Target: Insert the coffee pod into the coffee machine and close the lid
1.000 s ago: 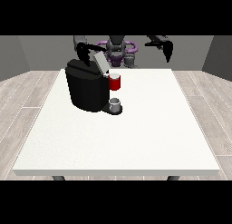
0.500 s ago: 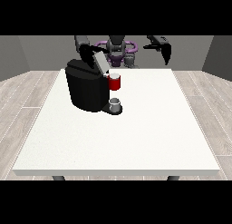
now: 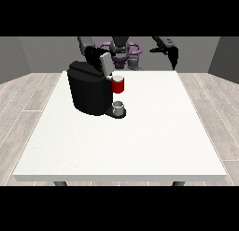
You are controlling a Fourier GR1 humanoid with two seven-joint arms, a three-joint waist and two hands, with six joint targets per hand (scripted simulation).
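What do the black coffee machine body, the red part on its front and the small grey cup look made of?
Black coffee machine: looks like matte plastic, an even dark surface with hardly any highlights. Red cylindrical part: probably smooth plastic, uniform saturated colour with a paler top rim. Small grey cup on the drip base: could be metal or grey plastic; its soft pale sheen leaves it open.

The coffee machine [image 3: 89, 92] stands on the table [image 3: 140, 141], towards its far left part. A small cup [image 3: 119, 107] sits at the machine's base on its right side, and a pod-like cylinder [image 3: 118, 84] lies directly above that cup, beside the machine's top.
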